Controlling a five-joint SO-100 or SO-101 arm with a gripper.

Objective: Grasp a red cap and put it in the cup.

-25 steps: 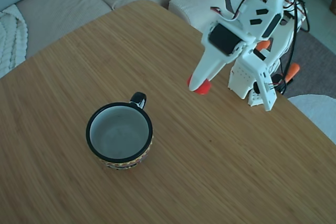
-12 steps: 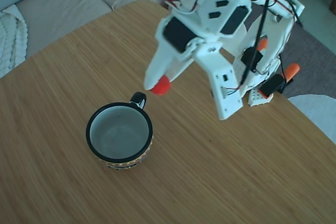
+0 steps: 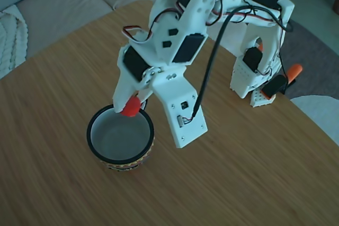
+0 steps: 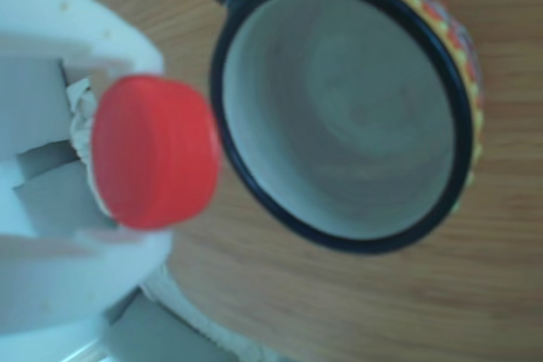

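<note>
Over the far rim of the cup (image 3: 121, 135), beside its small black handle: the gripper (image 3: 127, 107), fingers clamped on the red cap (image 3: 130, 106), round side pressed between them. Cup stands upright toward the near left part of the wooden desk (image 3: 254, 173), mouth open and empty. In the other view the red cap (image 4: 153, 152) lies just outside the black rim of the cup (image 4: 348, 116), to the left of it and near the handle; the open mouth lies to the right of the cap, so the carry looks slightly short of centre. Change against the earlier frames: gripper and cap were near the arm's base at the far right edge, then halfway across, now at the rim. Cup unmoved.
</note>
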